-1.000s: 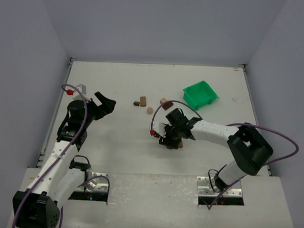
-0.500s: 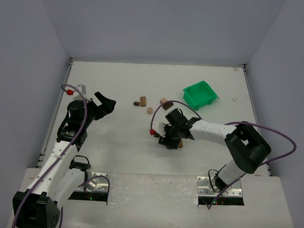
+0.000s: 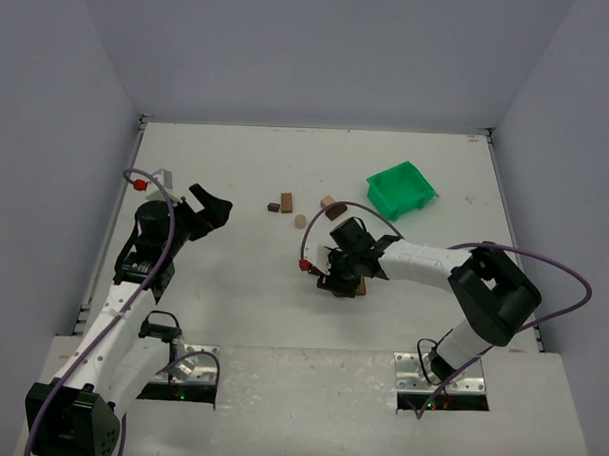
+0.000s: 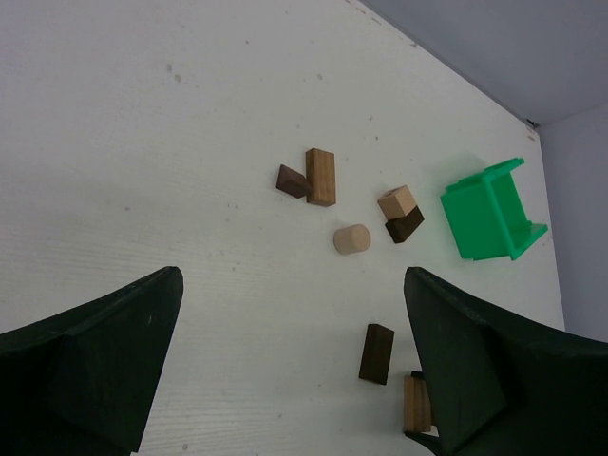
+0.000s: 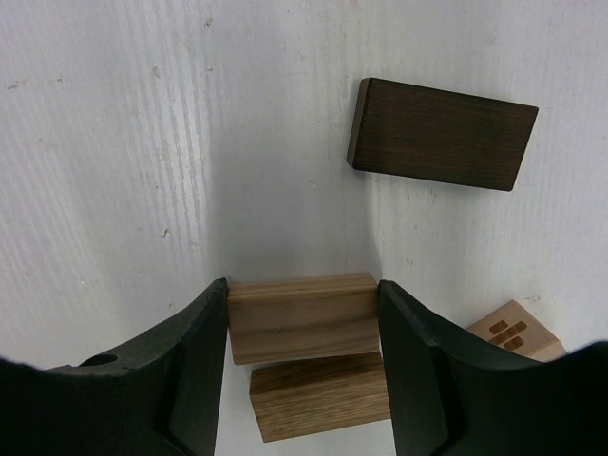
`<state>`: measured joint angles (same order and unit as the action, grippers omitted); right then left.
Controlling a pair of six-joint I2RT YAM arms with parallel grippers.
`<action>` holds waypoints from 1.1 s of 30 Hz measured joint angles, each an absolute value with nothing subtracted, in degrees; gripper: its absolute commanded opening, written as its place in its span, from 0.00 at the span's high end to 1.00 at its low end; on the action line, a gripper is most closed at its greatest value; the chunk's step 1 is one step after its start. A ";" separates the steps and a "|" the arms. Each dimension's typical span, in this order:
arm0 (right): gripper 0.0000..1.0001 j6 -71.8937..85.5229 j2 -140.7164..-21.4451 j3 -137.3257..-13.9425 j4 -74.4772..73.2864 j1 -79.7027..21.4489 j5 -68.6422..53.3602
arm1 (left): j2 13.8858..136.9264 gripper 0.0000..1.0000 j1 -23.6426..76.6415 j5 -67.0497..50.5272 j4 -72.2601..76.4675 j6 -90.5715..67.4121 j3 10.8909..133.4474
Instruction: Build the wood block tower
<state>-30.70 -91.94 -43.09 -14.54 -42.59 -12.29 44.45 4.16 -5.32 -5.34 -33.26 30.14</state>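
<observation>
Bright, even, diffuse overhead light. White matte tabletop (image 3: 247,166) close to blown out, no hard glare. Shadows soft and faint; grey patch above the light tan rectangular wooden block (image 5: 302,318) in the right wrist view, wood grain sharp there. Left gripper's black fingers (image 4: 90,366) underexposed, edges soft.

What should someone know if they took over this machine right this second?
Left hand: open, empty, off to the left side.
Right hand: closed on a tan block, held down at the table right beside a second tan block; whether they touch is unclear.
A dark block lies beside them. Five more pieces lie loose farther back, left of the green bin, including a cylinder.
Done: at most one tier. Left: release, then stack the rest.
</observation>
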 measured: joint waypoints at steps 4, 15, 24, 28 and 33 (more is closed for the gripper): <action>0.45 -30.85 -91.94 -43.07 -14.46 -42.63 -12.09 | 44.45 0.00 4.16 -5.32 -5.34 -33.26 30.02; 0.22 -30.73 -91.76 -42.76 -14.39 -42.63 -12.03 | 44.45 0.00 4.16 -5.33 -5.32 -33.26 29.98; 0.02 -30.20 -88.79 -42.78 -15.07 -43.64 -11.88 | 44.43 0.00 4.16 -5.35 -5.31 -33.23 29.98; 0.01 -26.90 -82.13 -42.78 -12.36 -45.41 -10.48 | 44.03 0.00 4.16 -5.37 -5.31 -33.23 29.98; 0.01 -10.55 -75.17 -43.30 -9.21 -46.31 -1.09 | 43.90 0.00 4.16 -5.40 -5.22 -33.24 29.98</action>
<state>-10.55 -75.17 -43.30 -9.21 -46.31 -1.09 43.90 4.16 -5.40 -5.22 -33.24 29.98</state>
